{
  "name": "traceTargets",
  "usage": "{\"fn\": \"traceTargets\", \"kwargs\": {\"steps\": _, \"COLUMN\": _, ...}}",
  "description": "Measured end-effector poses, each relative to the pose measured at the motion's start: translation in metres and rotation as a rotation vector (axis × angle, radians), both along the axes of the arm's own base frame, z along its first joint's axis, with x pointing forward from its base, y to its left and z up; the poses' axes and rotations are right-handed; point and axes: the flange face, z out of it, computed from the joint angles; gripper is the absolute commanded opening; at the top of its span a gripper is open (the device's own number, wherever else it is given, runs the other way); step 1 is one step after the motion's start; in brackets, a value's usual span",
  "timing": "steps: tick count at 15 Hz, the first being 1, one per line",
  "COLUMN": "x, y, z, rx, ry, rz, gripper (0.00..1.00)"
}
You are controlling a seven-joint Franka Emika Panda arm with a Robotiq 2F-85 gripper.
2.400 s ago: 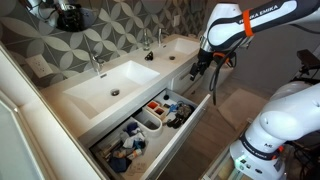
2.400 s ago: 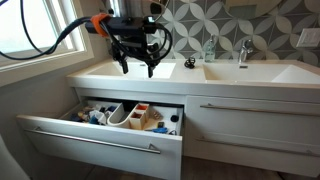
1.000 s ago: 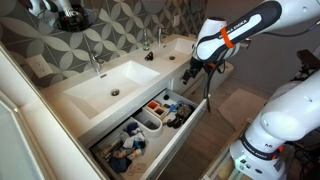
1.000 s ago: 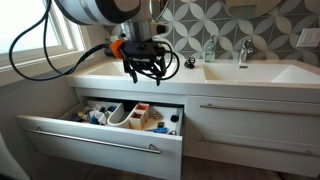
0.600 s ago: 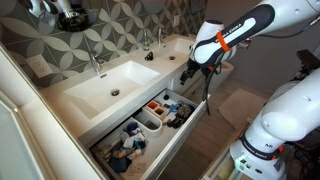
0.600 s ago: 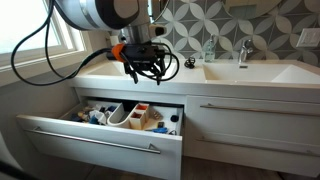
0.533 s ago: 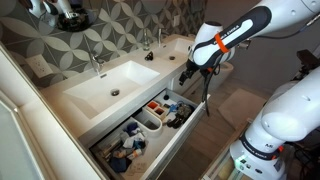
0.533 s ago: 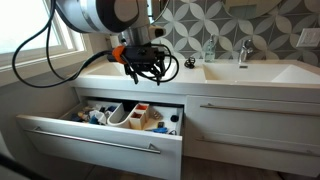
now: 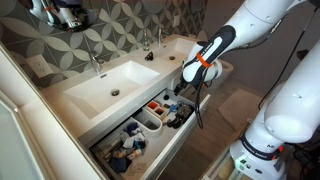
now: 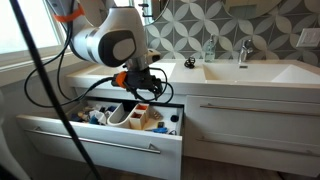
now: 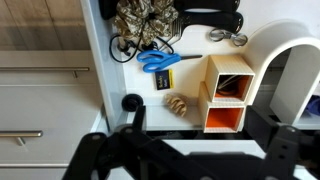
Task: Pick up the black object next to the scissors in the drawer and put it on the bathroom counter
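Bright daylight frm window (image 10: pixel 22 38), soft shadows, low-res, wrist-view foregrnd blurry.

Arm (image 9: pixel 231 34) angled downward, fingers (image 11: pixel 284 151) spread apart

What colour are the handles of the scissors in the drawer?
Blue; the scissors show best in the wrist view.

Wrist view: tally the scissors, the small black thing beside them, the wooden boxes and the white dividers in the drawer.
Scissors: 1
Black object: 1
Wooden boxes: 2
White divider: 1
Total: 5
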Motion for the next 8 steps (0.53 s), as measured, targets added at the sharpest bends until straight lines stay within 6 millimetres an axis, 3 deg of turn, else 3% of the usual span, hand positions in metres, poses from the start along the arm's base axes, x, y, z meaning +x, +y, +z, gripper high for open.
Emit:
{"fn": "traceTargets", "kwargs": {"steps": 4, "x": 0.010, "y": 0.016, "z": -0.023, "rx": 0.015, "ry": 0.014, "rz": 0.065, "gripper": 1.00}}
{"fn": "traceTargets", "kwargs": {"steps": 8, "x": 0.034, "y": 0.011, "z": -0.040, "rx": 0.012, "ry": 0.012, "rz": 0.124, "gripper": 1.00}}
